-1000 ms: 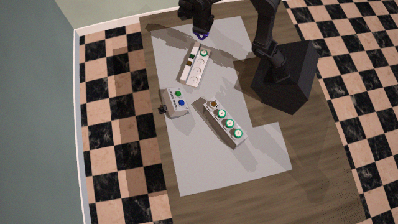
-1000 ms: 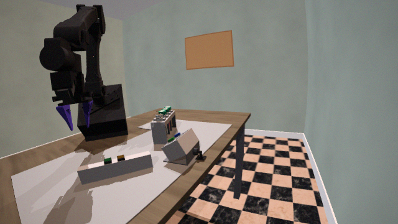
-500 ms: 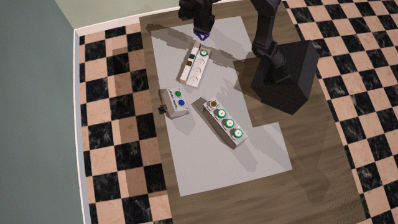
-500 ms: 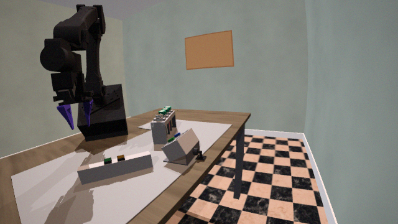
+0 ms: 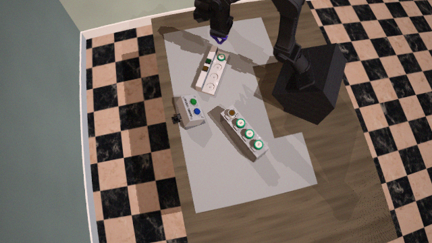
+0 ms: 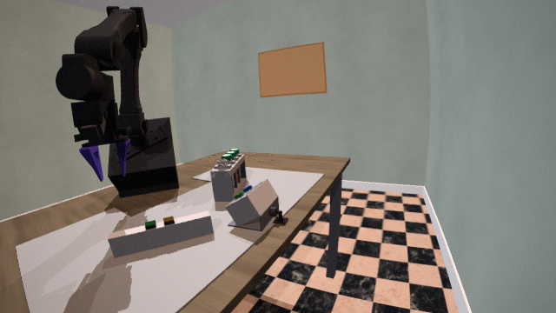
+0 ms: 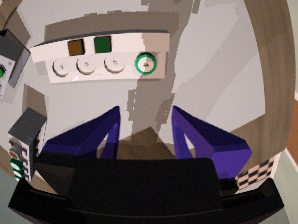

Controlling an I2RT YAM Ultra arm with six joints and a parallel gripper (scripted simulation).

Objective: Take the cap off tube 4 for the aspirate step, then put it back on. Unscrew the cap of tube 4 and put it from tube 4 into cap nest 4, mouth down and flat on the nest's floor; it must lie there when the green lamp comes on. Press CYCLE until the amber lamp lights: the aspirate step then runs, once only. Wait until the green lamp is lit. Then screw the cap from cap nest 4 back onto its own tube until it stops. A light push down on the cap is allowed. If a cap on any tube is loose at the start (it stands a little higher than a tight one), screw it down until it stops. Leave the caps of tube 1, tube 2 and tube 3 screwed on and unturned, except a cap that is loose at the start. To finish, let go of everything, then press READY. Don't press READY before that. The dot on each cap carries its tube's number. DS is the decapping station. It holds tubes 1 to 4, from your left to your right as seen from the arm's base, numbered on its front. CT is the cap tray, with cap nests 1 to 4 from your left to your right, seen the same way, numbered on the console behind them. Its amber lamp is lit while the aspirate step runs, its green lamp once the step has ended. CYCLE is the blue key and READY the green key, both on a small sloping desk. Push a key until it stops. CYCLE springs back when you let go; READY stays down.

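Observation:
The green-and-white cap [image 5: 221, 57] lies in the end nest of the cap tray [image 5: 212, 72], mouth down; it also shows in the wrist view [image 7: 147, 64]. Tube 4 [image 5: 231, 112] stands open at the end of the decapping station [image 5: 244, 133]. The other three tubes carry their caps [image 5: 249, 133]. My gripper [image 5: 219, 40] hangs high above the cap tray's far end, fingers half apart with nothing between them [image 7: 147, 112]; it also shows in the exterior view [image 6: 111, 174]. The tray's green lamp [image 7: 101, 44] and amber lamp [image 7: 76, 47] look dull; I cannot tell if either is lit.
The sloping key desk [image 5: 190, 111] stands between tray and station, with the green READY key [image 5: 193, 100] and blue CYCLE key [image 5: 197, 111]. The arm's black base [image 5: 310, 84] stands to the right. The table edge runs left of the desk.

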